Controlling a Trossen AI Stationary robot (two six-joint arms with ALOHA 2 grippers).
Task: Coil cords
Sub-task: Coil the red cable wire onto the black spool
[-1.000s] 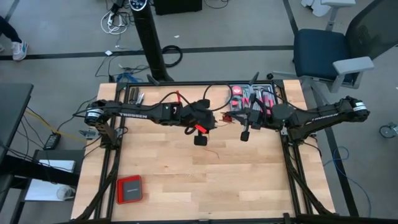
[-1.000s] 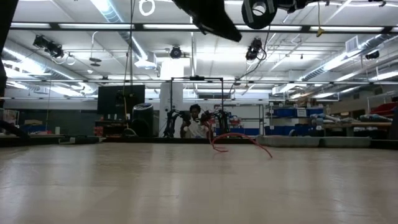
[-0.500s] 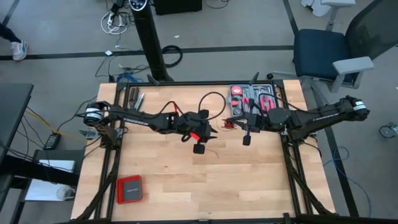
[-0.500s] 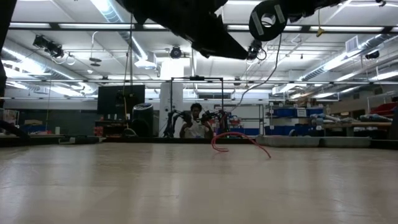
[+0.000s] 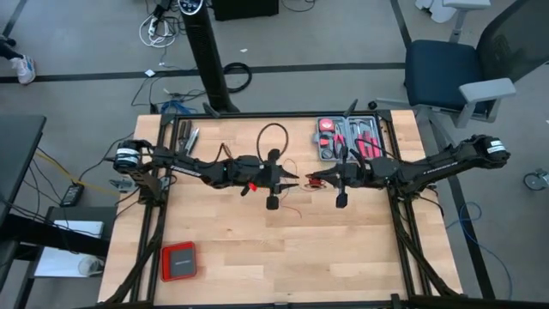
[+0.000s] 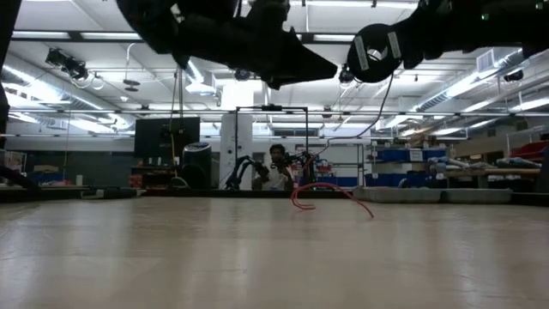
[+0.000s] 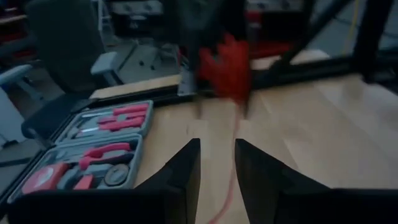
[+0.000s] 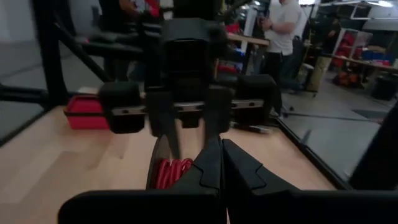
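Both arms dropped and closed in mid-table over thin red wire cord [image 5: 316, 178]: left gripper [image 5: 292, 178] part-open, empty, facing shut right gripper [image 5: 310, 179] pinching the bundle, tail trailing nearward, so handover looks imminent.

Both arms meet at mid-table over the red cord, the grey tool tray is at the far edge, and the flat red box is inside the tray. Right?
Not quite. In the high view the flat red box lies on the bare table near the front left corner, far from the grey tool tray. The rest holds: both arms meet over the red cord.
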